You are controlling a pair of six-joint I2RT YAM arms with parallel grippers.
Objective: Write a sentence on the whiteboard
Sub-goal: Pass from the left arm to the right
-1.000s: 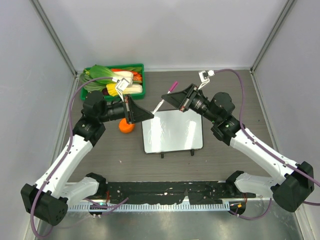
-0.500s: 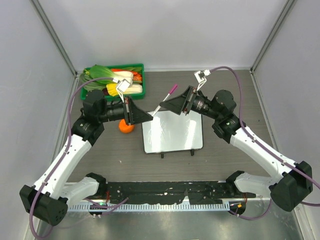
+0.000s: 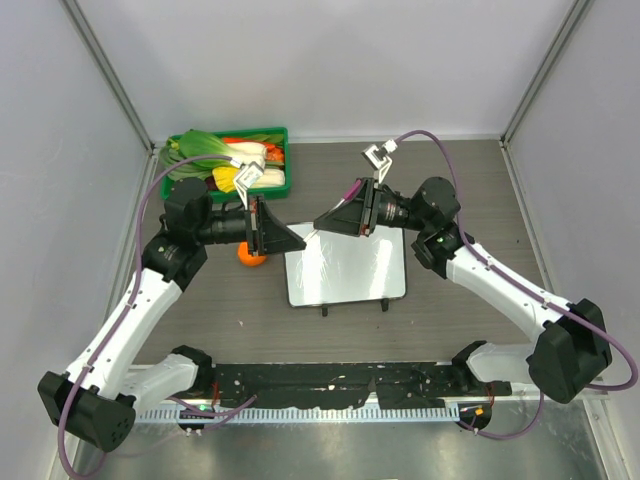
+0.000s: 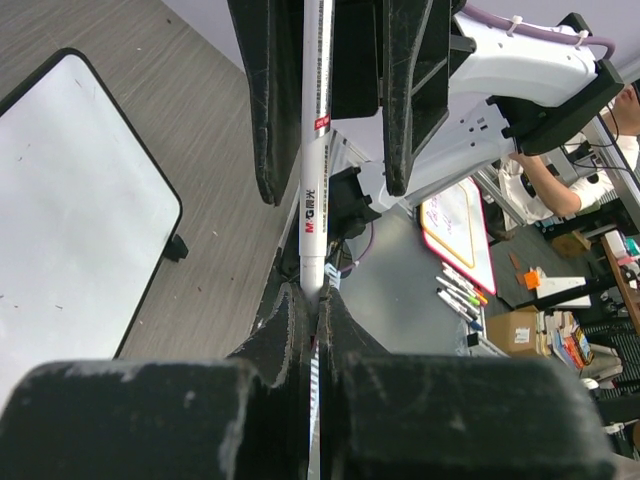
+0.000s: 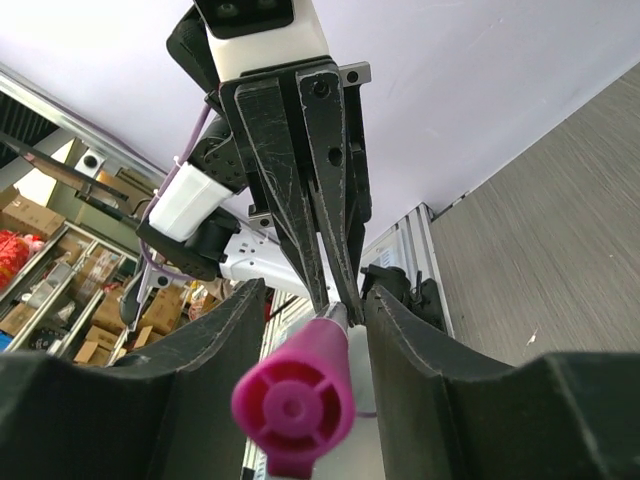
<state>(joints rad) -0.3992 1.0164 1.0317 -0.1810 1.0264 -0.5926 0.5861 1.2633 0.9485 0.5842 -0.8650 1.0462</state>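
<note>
Green tray (image 3: pixel 283 140) at far-left corner of dark wood-grain desk (image 3: pixel 470 190), filled with vegetables: leafy greens (image 3: pixel 200 146), plus white, yellow and red pieces. Orange fruit (image 3: pixel 250 257) on desk, near tray, not touching.

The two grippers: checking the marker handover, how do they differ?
The left gripper is shut on the marker; the right gripper stands open, fingers either side without touching. The left holds the white end, the right straddles the pink end. Both face each other along the marker.
</note>
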